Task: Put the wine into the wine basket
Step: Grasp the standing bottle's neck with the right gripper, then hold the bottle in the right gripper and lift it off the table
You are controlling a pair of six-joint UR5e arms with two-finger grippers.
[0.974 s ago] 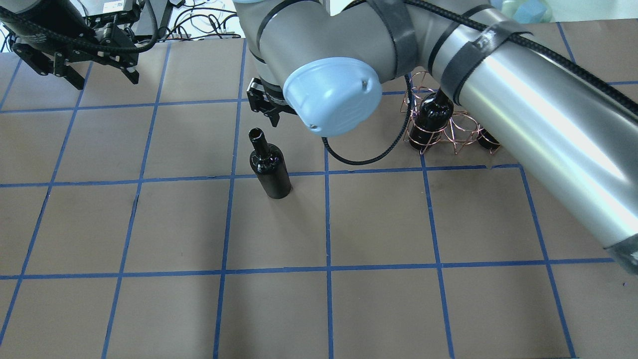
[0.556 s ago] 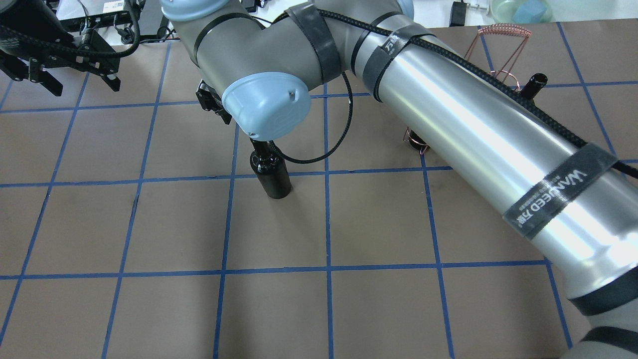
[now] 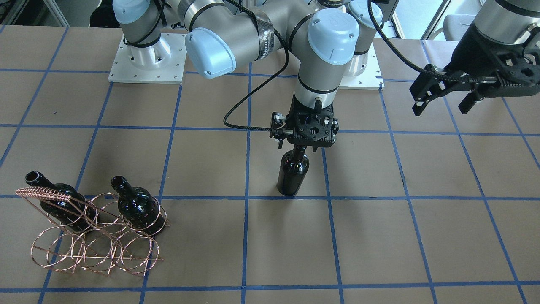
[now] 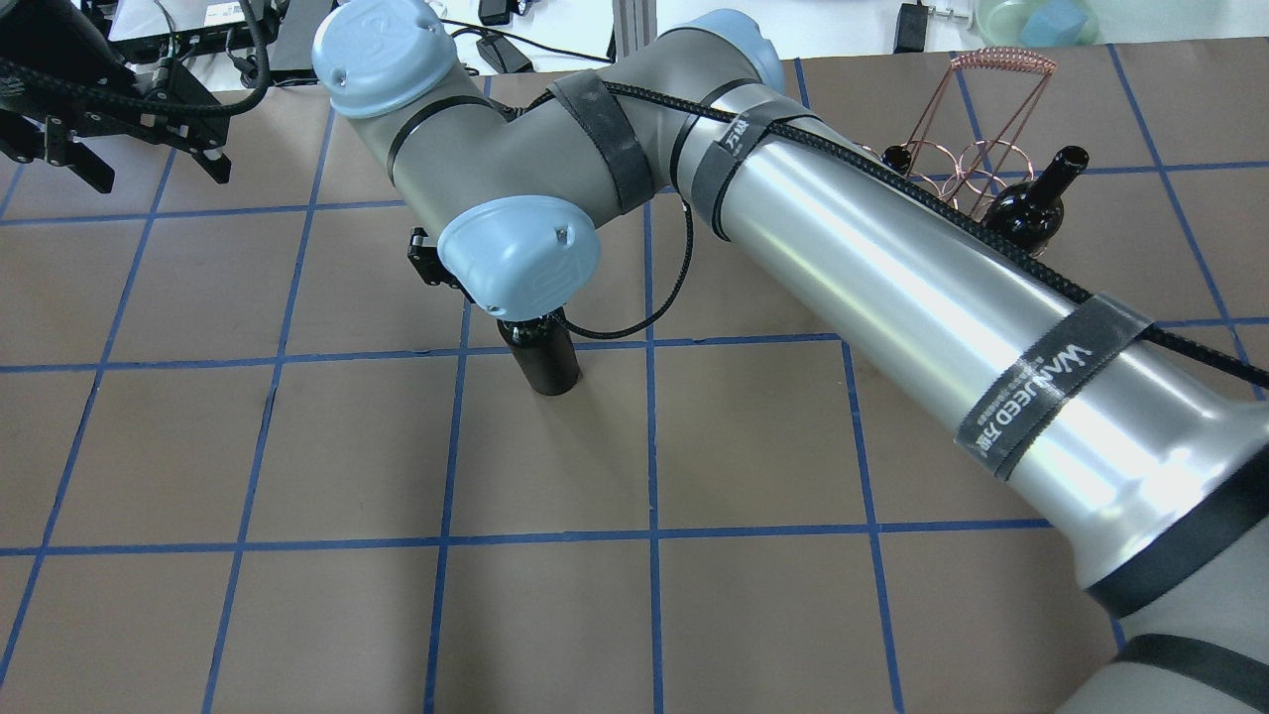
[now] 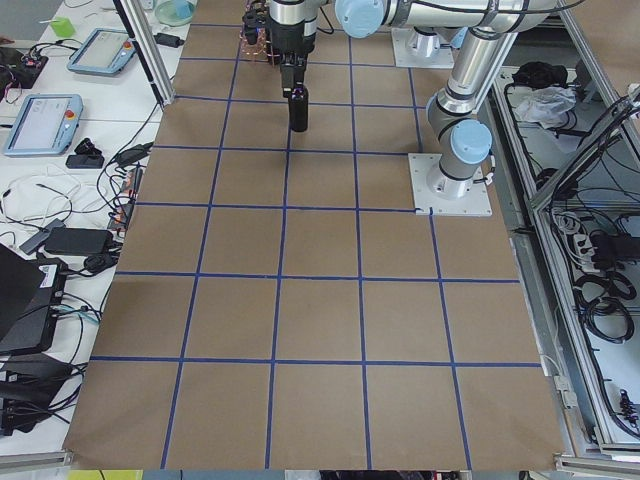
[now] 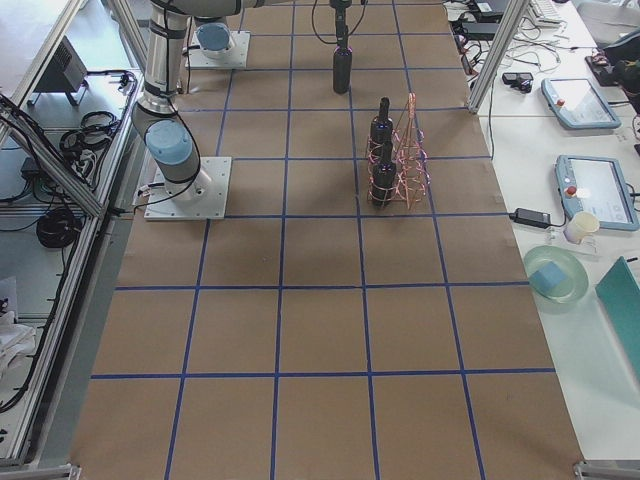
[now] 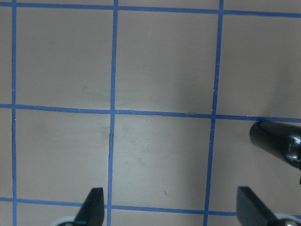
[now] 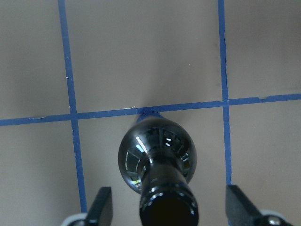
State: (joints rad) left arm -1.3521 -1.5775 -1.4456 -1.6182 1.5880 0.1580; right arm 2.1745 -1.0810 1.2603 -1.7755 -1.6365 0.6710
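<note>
Centrally, the right end effector point(image 3: 301, 148) hangs straight down over the upright wine bottle point(image 3: 292, 175). The bottle stands on the brown counter point(image 3: 379, 245) directly beneath it, with its base close by a blue tape line point(image 3: 211, 197). In the right wrist view the two fingers point(image 8: 101, 207) are spread wide, one on either side of the bottle's neck and clear of the glass. This end effector is therefore released, with the neck in the gap between the fingers and the bottle's shoulder and body below the fingertips. The wire basket point(image 3: 44, 193) sits on the counter well apart from this end effector, off toward the robot's right and farther from the robot's base; neither arm touches it. Two other bottles point(image 3: 134, 205) of the same black glass stand upright in the row of rings on the robot's side, their necks pointing straight up, and the coiled handle stands above the rings. The left end effector point(image 3: 441, 107) is held above the counter, well off to the robot's left of the bottle. Its fingers are apart, so it too is released. In the left wrist view the bottle shows only at the edge, beyond one fingertip and out of contact.
</note>
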